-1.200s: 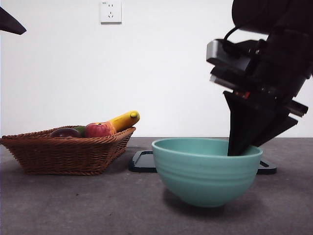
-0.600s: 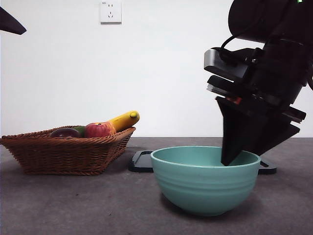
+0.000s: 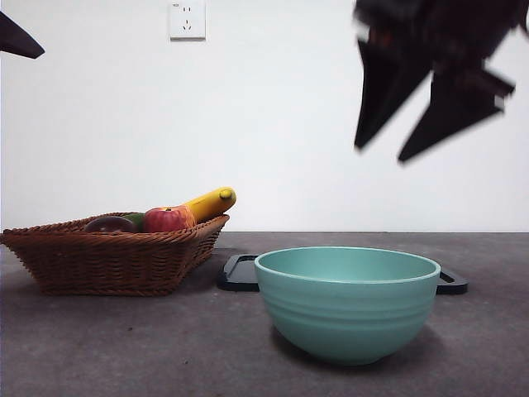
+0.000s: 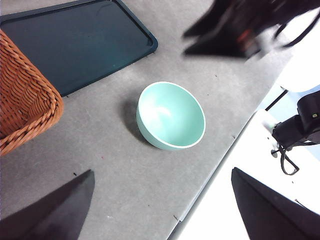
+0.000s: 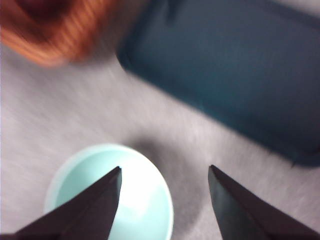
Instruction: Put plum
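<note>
The right claw (image 3: pixel 388 153) hangs half open and empty above the bowl (image 3: pixel 347 302); next, I'd guess, it must fetch the plum (image 3: pixel 109 224) from the basket (image 3: pixel 116 260).

R pincer (image 3: pixel 380 153) hangs high in the air at upper right of front view, blurred, jaws about half open & holding nothing; L pincer (image 4: pixel 160 210) wide open, arm parked off at top-left corner.

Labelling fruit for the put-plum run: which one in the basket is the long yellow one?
The banana, poking over the wicker basket's rim. The plum and apple beside it are round.
</note>
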Robot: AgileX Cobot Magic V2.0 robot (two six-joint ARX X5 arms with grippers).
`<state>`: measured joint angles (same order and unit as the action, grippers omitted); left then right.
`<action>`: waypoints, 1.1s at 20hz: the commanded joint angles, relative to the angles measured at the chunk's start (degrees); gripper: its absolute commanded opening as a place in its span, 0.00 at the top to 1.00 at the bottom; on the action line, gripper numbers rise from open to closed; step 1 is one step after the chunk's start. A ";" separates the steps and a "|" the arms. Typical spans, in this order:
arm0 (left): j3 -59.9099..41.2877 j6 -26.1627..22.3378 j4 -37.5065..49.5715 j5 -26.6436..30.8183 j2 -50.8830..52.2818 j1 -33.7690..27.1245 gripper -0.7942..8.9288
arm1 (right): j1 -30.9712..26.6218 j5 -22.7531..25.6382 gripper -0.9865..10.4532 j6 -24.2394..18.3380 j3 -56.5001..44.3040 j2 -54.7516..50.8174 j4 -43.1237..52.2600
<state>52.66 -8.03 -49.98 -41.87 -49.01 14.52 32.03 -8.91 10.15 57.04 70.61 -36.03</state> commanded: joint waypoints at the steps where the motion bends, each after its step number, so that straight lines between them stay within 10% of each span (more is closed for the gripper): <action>1: 1.09 -0.48 0.26 -0.20 -0.28 0.17 0.47 | 0.31 -0.22 0.67 -1.88 4.44 -2.14 -1.99; 22: 1.09 -0.46 0.22 -0.20 -0.28 0.17 0.47 | 0.57 -12.72 0.67 -6.75 9.38 -19.41 -27.87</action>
<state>52.66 -8.03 -49.98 -41.87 -49.01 14.52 32.21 -21.39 4.25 65.60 50.74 -64.18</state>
